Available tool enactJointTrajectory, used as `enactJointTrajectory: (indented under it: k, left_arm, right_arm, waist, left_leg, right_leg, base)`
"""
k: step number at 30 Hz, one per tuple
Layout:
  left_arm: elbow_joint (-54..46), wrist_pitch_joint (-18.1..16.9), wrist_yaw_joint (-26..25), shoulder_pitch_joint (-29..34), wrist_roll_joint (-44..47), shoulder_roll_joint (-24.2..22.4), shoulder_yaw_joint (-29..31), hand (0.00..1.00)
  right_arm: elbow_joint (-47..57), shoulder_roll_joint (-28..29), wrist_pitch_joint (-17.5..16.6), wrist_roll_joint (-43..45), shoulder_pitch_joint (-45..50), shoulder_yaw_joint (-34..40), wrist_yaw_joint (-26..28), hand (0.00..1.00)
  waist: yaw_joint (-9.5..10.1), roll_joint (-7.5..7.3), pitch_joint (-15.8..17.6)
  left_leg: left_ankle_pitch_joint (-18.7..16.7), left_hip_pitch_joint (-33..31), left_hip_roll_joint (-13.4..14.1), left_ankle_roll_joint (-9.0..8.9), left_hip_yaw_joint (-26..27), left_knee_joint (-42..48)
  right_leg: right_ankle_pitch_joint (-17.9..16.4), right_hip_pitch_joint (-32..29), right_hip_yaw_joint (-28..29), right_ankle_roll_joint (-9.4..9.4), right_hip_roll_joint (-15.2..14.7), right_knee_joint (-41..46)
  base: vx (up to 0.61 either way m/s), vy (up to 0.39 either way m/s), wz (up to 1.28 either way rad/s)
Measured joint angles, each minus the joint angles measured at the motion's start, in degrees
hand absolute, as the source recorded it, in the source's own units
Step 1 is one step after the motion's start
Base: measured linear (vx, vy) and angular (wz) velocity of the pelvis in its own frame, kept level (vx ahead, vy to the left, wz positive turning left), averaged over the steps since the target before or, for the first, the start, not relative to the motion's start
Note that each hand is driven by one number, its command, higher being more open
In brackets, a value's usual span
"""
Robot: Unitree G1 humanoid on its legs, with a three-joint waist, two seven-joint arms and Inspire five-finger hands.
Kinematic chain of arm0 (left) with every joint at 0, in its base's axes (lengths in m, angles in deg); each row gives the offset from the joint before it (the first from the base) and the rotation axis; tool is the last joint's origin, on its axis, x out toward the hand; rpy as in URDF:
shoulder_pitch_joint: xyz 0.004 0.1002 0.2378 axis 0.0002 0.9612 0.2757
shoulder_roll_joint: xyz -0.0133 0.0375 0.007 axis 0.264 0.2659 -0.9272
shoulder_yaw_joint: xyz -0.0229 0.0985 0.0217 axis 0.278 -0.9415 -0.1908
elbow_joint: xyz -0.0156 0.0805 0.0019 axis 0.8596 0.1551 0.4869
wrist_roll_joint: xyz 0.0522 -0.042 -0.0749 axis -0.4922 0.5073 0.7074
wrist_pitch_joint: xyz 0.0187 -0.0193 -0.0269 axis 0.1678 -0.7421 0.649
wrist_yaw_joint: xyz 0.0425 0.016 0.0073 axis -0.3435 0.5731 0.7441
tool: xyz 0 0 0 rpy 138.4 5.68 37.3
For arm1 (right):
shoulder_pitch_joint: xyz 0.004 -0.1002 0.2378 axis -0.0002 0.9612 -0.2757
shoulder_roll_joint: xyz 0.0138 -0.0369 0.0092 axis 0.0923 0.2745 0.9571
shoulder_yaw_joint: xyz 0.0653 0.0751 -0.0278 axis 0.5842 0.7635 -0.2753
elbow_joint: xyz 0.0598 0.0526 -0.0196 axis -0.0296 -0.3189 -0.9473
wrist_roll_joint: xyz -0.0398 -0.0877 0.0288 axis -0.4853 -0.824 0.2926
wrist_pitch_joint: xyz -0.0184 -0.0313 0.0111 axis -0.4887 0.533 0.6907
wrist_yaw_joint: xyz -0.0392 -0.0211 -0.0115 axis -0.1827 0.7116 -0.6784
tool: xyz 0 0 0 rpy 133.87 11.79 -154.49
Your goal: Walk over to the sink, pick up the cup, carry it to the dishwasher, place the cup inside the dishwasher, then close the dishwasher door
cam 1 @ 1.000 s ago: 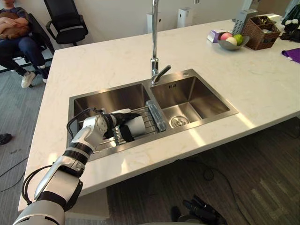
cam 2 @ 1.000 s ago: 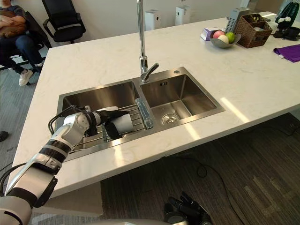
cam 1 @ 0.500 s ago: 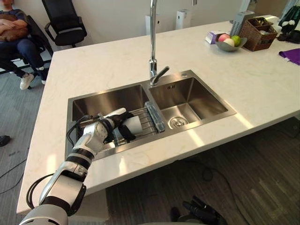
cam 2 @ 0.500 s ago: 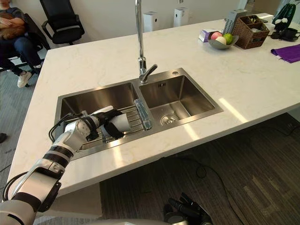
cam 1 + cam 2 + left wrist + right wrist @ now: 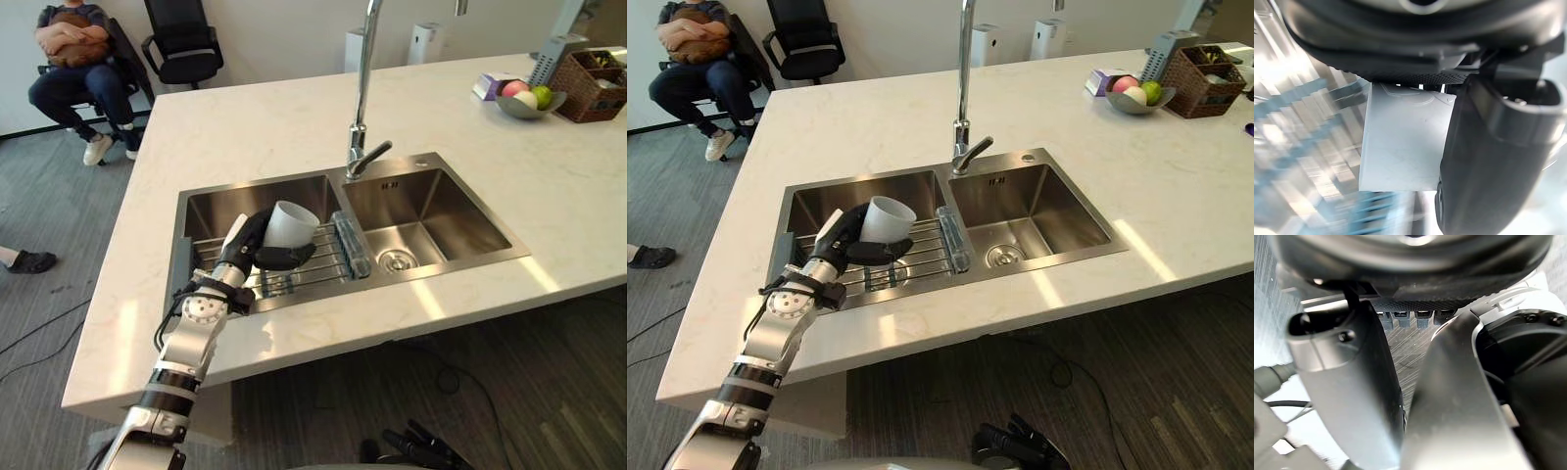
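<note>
A white cup [image 5: 290,224] is held tilted, its mouth up and away from me, just above the wire rack [image 5: 323,260] in the left basin of the steel sink [image 5: 323,295]. My left hand [image 5: 247,245] is shut on it, fingers curled round its lower side and the thumb under it. In the left wrist view the cup [image 5: 1405,142] sits against the palm beside the dark thumb [image 5: 1484,161]. My right hand [image 5: 1352,382] hangs idle by my side, its fingers relaxed and holding nothing.
A tall faucet [image 5: 361,98] rises behind the divider between the basins. A fruit bowl [image 5: 526,98] and a wicker basket [image 5: 593,83] stand at the counter's far right. A person sits on a chair [image 5: 73,49] at the far left, next to an office chair [image 5: 186,44].
My left hand has lifted the cup off the rack, where it lay on its side, and turned its mouth upward. The camera has shifted, so the whole scene sits further right.
</note>
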Motion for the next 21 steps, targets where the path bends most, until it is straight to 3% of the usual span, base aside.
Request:
enactJointTrajectory:
  k: [5,9,10,18,21]
  left_arm:
    - [-9.47,-7.60,-4.42,8.47,5.15,-3.18,3.57,0.00]
    - [-13.53,-11.47,-6.91,11.06,6.67,-6.40,6.62,0.00]
    - [-14.64,-14.00,-8.28,11.73,6.75,-6.97,8.07,0.00]
    - [-18.58,-18.80,-12.28,12.71,6.80,-8.94,12.50,0.00]
    - [-18.58,-19.05,-13.41,13.68,6.82,-9.25,13.63,0.00]
  right_arm:
    - [-0.69,1.90,-0.06,0.04,0.20,1.28,-5.98,1.00]
    - [-1.81,2.98,0.26,3.05,1.28,3.62,-9.05,1.00]
    - [-2.46,3.40,0.31,5.11,1.41,4.45,-9.64,1.00]
    - [-4.02,5.24,0.16,9.70,2.60,7.94,-11.54,1.00]
    - [-4.03,5.61,-1.05,9.70,2.93,7.92,-12.56,1.00]
  waist:
    - [1.38,-0.51,-0.06]
    - [2.83,-0.90,-0.28]
    - [2.84,-1.07,-0.39]
    - [4.09,-1.53,-0.80]
    - [4.24,-1.81,-1.14]
  left_leg:
    - [0.02,-0.51,-0.13,0.05,-1.50,0.38]
    - [-0.19,-1.56,-0.14,0.10,-2.31,0.73]
    - [-0.09,-1.94,-0.12,-0.06,-2.43,0.91]
    - [-0.10,-2.11,-0.27,0.36,-2.60,1.32]
    - [-0.14,-2.15,-0.37,0.42,-2.78,1.34]
  right_leg:
    - [-0.33,0.43,-1.25,0.00,-0.38,-0.26]
    - [-0.67,0.07,-1.51,0.29,-0.51,-0.23]
    - [-0.66,-0.21,-1.57,0.27,-0.50,-0.06]
    - [-0.58,-0.17,-1.53,0.15,-0.52,0.08]
    - [-0.67,-0.10,-1.59,0.20,-0.52,0.09]
  base:
    - [-0.09,-0.023,0.15]
    - [-0.04,-0.015,0.09]
    - [-0.01,-0.015,0.04]
    - [0.00,0.000,0.00]
    - [-0.01,-0.004,0.02]
